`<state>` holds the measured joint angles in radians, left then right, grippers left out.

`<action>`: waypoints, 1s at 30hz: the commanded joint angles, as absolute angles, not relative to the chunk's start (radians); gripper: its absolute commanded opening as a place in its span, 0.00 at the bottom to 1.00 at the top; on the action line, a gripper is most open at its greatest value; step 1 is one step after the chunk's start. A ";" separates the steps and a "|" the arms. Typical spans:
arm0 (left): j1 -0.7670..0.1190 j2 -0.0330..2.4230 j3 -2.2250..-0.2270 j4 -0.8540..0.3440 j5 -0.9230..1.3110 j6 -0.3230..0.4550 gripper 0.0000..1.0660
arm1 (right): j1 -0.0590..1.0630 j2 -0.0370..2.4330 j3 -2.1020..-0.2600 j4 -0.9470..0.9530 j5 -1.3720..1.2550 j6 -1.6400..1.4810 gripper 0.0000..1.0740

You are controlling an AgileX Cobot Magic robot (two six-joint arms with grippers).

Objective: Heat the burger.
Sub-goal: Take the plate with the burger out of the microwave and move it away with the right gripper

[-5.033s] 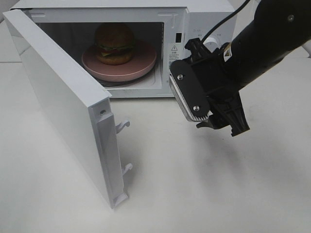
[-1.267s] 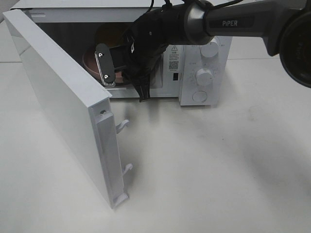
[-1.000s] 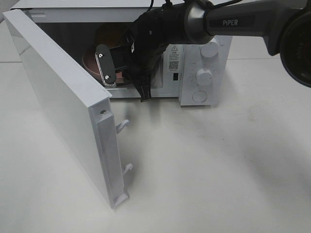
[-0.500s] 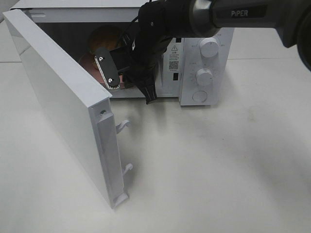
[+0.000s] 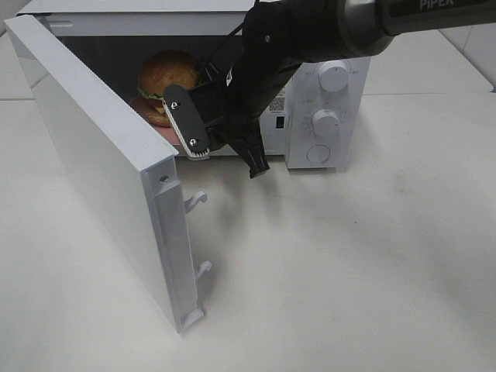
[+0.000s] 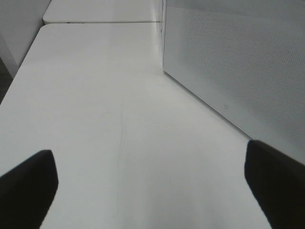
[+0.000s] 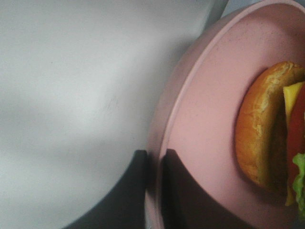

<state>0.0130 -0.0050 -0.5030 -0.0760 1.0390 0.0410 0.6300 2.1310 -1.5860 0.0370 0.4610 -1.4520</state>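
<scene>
Left pincer (image 6: pixel 151 191): we see its two dark fingertips (image 6: pixel 26 183) spread wide apart at the edges of its wrist view, holding nothing, with bare white desk (image 6: pixel 109 105) between them.
Microwave door (image 5: pixel 101 167): swung open, standing to the left of the right pincer in the high view; its perforated panel (image 6: pixel 238 62) rises just beside the left pincer.
Latch hooks (image 5: pixel 197 201): two white hooks on the door's free edge, below and left of the right pincer.
Burger (image 5: pixel 167 75): on the pink plate inside the microwave cavity, behind and to the left of the right pincer; brown domed bun in the high view, with yellow, red and green layers (image 7: pixel 295 157) visible in the right wrist view.
Pink plate (image 7: pixel 205 129): under the burger; we see its rim clamped between the right pincer's fingers.
Right pincer (image 7: pixel 153 164): closed on the plate's rim at the cavity mouth, one dark finger (image 7: pixel 128 191) outside the rim and one over it.
Right arm (image 5: pixel 310 35): black, reaching in from the upper right across the microwave front.
Microwave (image 5: pixel 325 116): white; two round dials (image 5: pixel 333 77) on its panel, to the right of the right pincer.
</scene>
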 commanded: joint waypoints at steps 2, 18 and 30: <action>0.012 -0.023 -0.499 -0.077 1.038 0.041 0.94 | 0.635 2.079 -1.546 0.068 0.397 -1.498 0.00; 0.012 -0.023 -0.499 -0.077 1.038 0.041 0.94 | 0.635 1.948 -1.338 0.198 0.267 -1.670 0.00; 0.012 -0.023 -0.499 -0.077 1.038 0.041 0.94 | 0.632 1.859 -1.211 0.371 0.204 -1.859 0.00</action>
